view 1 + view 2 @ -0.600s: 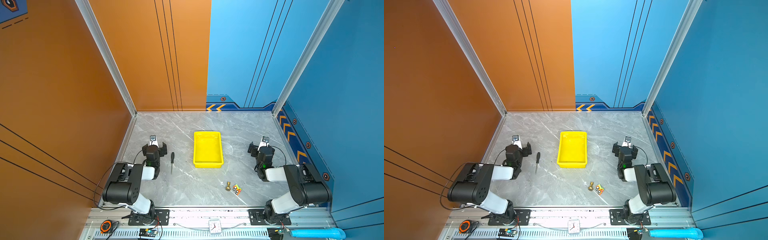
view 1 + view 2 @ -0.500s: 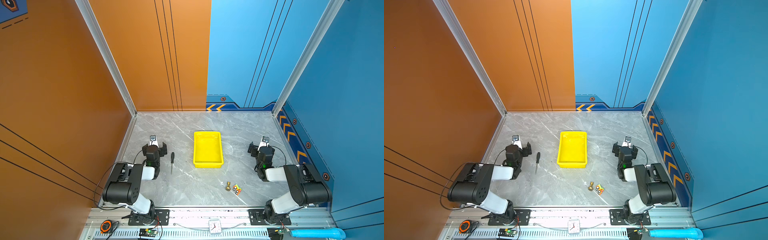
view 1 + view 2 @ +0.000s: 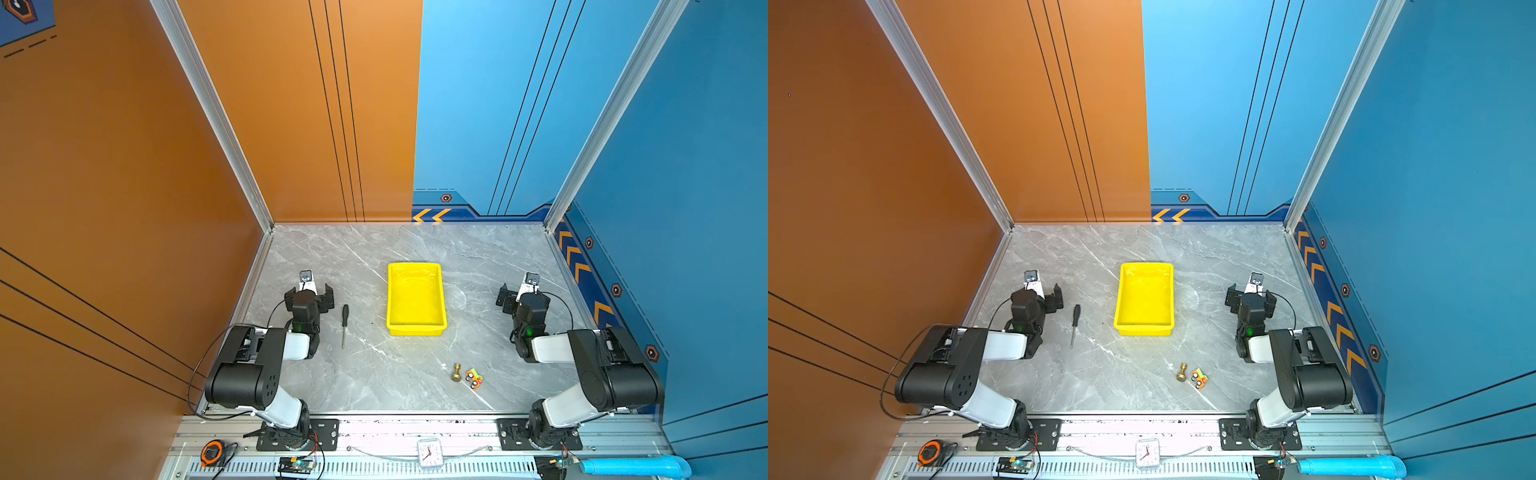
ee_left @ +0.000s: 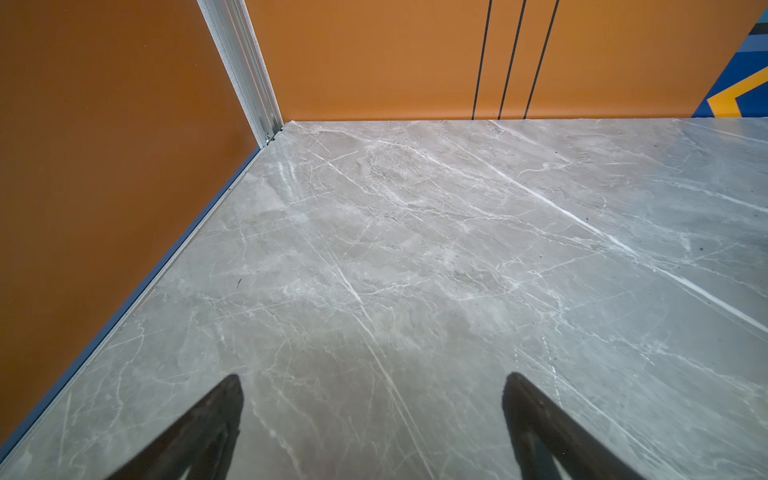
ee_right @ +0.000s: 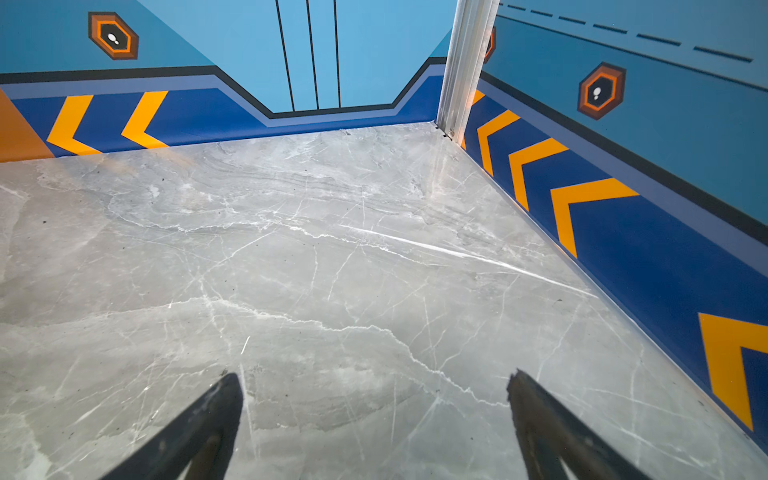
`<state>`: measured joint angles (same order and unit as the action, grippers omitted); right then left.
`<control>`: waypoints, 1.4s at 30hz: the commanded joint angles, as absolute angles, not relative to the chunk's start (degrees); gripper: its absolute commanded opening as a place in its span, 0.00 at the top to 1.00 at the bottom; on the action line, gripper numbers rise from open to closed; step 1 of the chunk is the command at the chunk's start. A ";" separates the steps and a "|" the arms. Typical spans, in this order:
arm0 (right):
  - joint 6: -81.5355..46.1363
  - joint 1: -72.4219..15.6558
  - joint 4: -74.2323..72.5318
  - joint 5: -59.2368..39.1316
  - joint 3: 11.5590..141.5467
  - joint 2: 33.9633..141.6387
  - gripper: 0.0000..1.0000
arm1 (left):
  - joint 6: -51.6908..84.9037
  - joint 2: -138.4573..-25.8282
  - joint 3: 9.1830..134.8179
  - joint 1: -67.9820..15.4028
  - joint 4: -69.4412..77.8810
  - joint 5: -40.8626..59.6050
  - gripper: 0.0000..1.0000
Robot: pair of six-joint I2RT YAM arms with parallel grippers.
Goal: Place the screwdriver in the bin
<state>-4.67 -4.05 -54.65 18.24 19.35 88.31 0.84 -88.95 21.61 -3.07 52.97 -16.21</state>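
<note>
The screwdriver (image 3: 344, 324) (image 3: 1074, 325), black-handled with a thin silver shaft, lies flat on the grey marble table, handle toward the back wall. It rests between my left gripper (image 3: 309, 291) (image 3: 1042, 291) and the yellow bin (image 3: 415, 328) (image 3: 1144, 330), a short way right of the gripper. The bin is empty. My left gripper (image 4: 372, 386) is open over bare marble, holding nothing. My right gripper (image 3: 519, 293) (image 3: 1250, 295) (image 5: 374, 386) is open too, right of the bin and empty. Neither wrist view shows the screwdriver or bin.
A small brass pawn-like piece (image 3: 456, 372) (image 3: 1181, 372) and a small multicoloured toy (image 3: 473, 379) (image 3: 1199, 379) lie near the front, right of centre. Orange wall (image 3: 124, 208) on the left, blue walls (image 3: 685, 208) at back right and right enclose the table.
</note>
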 commanded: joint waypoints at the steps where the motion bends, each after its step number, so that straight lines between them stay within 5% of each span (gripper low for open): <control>1: -4.68 -3.70 -54.49 17.95 20.21 88.77 0.00 | 0.01 -89.49 21.29 -3.21 53.70 -15.28 0.02; 33: -3.58 -4.88 -52.52 18.81 20.42 86.53 0.00 | -0.17 -87.30 20.63 -3.16 53.23 -14.53 0.02; 42: -3.95 -6.95 -39.02 20.47 21.65 75.12 0.00 | 1.18 -74.70 24.24 -2.62 31.55 -12.03 0.02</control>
<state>-4.25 -6.09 -45.56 19.35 20.67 78.43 0.89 -77.82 22.24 -3.01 42.02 -14.94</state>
